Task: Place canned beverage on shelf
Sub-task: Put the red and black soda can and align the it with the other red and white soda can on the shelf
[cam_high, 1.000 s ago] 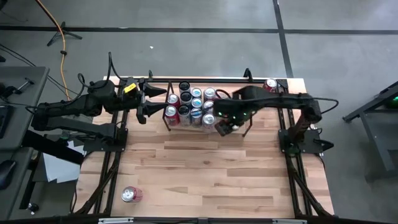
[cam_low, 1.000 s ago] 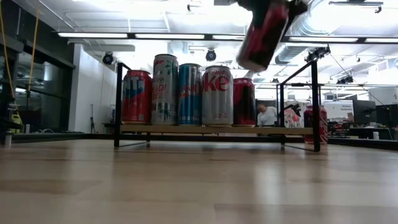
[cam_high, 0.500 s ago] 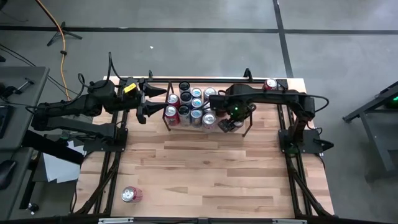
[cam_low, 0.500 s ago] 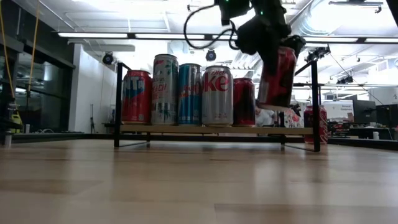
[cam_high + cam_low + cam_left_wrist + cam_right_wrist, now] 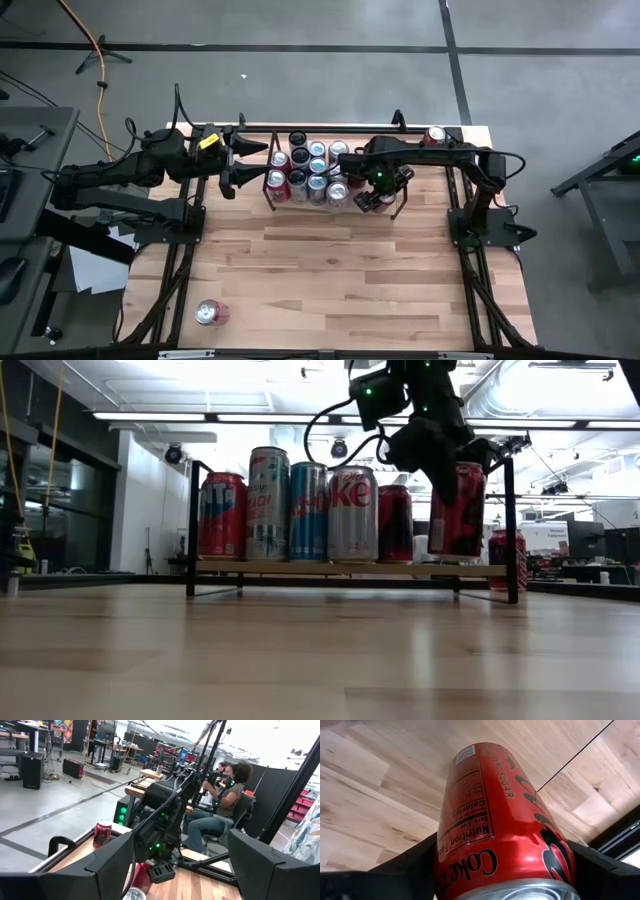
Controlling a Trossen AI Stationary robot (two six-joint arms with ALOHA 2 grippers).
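The right pincer (image 5: 452, 485) is clamped on a red cola can (image 5: 459, 510) resting on the black rod shelf (image 5: 350, 569) near its right end. Releasing off-square could tip it against neighbouring cans (image 5: 352, 515). The left pincer (image 5: 245, 163) waits beside the shelf, fingers apart.

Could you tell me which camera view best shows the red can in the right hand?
The right wrist view: the red can fills it, label readable. The low view shows it upright at the shelf, in the right hand. In the high view, the arm mostly hides it.
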